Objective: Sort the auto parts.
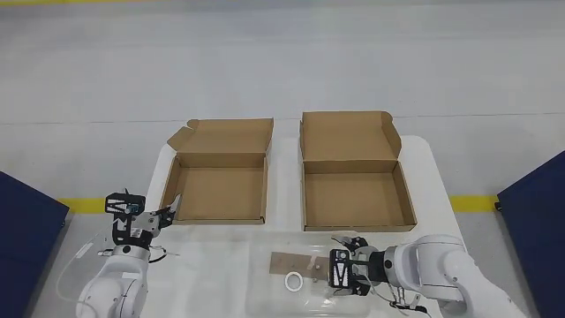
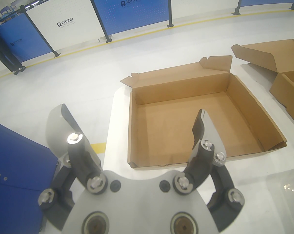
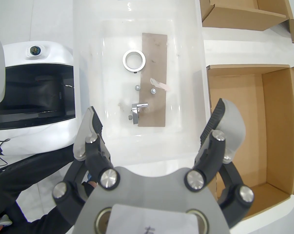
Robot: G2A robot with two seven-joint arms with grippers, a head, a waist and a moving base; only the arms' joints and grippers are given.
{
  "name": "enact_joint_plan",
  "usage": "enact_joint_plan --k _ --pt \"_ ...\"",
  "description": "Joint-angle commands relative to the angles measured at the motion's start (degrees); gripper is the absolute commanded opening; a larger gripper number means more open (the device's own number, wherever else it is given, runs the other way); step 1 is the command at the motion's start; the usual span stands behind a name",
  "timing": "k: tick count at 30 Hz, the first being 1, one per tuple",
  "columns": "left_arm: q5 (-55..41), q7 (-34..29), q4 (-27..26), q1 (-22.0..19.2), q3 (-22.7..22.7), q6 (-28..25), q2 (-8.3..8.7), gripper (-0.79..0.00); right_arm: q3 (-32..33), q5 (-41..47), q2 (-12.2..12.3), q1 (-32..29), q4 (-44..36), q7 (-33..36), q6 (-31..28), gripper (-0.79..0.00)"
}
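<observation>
A clear plastic bin (image 3: 198,49) (image 1: 265,296) at the table's front holds a metal ring (image 3: 134,60) (image 1: 294,281), two small bolts (image 3: 137,87) (image 3: 153,91) and an L-shaped metal bracket (image 3: 136,112), partly on a brown card strip (image 3: 154,79). My right gripper (image 3: 156,116) (image 1: 339,269) hovers above the bin's near end, open, nothing between its fingers. My left gripper (image 2: 132,120) (image 1: 157,215) stands open at the table's front left, by the corner of the left cardboard box (image 2: 271,132) (image 1: 219,221). The right cardboard box (image 1: 357,227) (image 3: 276,132) sits beside it; both are empty.
Both boxes have their lids folded open toward the far side. White table surface (image 1: 282,194) lies between the boxes. Blue panels (image 1: 26,230) flank the table left and right.
</observation>
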Motion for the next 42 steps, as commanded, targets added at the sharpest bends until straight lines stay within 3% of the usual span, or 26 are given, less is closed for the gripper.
enact_joint_plan --k 1,12,30,42 --pt "0.00 0.00 0.00 0.00 0.00 0.00 0.00 0.000 -0.26 -0.25 0.18 0.06 0.09 0.09 -0.55 0.000" --pt "0.00 0.00 0.00 0.00 0.00 0.00 0.00 0.000 -8.38 -1.13 3.68 4.48 1.62 3.70 2.16 0.000" --pt "0.00 0.00 0.00 0.00 0.00 0.00 0.00 0.000 -9.31 -3.44 3.81 4.75 1.82 3.79 2.26 0.000" --pt "0.00 0.00 0.00 0.00 0.00 0.00 0.00 0.000 -15.56 -1.47 6.39 8.89 2.16 5.72 4.18 0.000"
